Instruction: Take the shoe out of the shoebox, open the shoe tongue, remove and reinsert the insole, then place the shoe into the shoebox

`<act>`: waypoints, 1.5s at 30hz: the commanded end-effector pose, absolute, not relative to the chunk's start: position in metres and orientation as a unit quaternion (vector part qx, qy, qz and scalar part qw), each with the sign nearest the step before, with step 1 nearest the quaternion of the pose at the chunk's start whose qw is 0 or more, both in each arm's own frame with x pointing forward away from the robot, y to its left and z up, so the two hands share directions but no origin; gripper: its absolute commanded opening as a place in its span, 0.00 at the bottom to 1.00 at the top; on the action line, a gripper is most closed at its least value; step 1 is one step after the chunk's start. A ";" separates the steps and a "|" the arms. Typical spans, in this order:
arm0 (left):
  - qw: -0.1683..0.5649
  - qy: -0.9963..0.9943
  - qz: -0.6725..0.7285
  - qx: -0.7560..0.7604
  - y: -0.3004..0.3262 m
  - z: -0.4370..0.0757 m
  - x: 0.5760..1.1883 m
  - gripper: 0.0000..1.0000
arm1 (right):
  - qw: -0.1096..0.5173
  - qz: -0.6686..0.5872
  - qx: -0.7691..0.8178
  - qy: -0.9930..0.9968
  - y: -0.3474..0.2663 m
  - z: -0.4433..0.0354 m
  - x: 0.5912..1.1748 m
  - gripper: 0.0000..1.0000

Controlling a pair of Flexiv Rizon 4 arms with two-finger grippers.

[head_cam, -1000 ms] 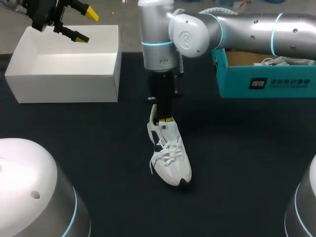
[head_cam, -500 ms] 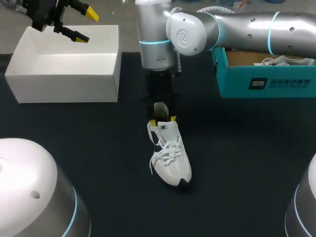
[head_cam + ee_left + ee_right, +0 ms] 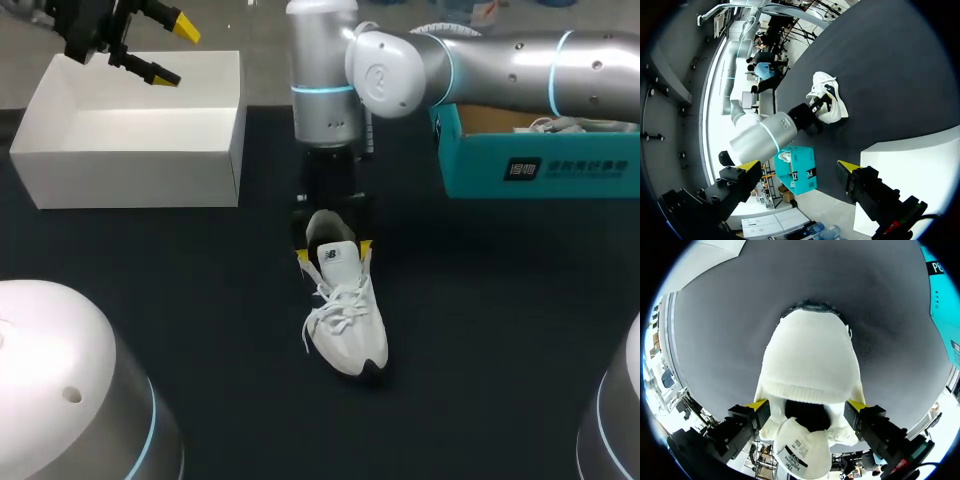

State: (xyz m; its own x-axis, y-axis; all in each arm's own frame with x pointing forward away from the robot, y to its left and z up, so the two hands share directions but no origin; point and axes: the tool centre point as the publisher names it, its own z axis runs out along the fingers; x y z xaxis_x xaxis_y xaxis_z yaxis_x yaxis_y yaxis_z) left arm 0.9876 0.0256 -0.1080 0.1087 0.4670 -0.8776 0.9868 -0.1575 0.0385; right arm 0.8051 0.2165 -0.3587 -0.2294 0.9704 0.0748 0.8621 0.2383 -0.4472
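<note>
A white sneaker (image 3: 347,322) lies on the black table near its middle, toe toward me. My right gripper (image 3: 335,250) hangs over its heel end, open, with one yellow tip on each side of the collar. In the right wrist view the shoe (image 3: 812,360) runs ahead of the right gripper (image 3: 807,406), and its tongue (image 3: 802,452) sits under the wrist. My left gripper (image 3: 175,50) is open with nothing in it above the back of the white box (image 3: 130,165). The left wrist view has the shoe (image 3: 827,97) far beyond the left gripper (image 3: 797,166).
A teal shoebox (image 3: 530,165) stands at the back right, under my right arm, with another white shoe inside. The white open box (image 3: 910,160) takes up the back left. Bare black table lies in front of and beside the shoe.
My right gripper has opened from shut at the shoe's heel to wide. Its yellow tips now straddle the collar. The shoe and the left arm have stayed put.
</note>
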 end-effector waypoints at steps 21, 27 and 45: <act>0.343 0.550 -0.377 0.661 0.026 -0.108 0.987 1.00 | 0.151 0.168 -0.614 -0.756 0.220 -0.343 0.793 1.00; 0.343 0.550 -0.377 0.661 0.026 -0.108 0.987 1.00 | 0.159 0.179 -0.608 -0.757 0.221 -0.342 0.796 1.00; 0.343 0.550 -0.377 0.661 0.026 -0.108 0.987 1.00 | 0.157 0.194 -0.624 -0.741 0.217 -0.330 0.783 1.00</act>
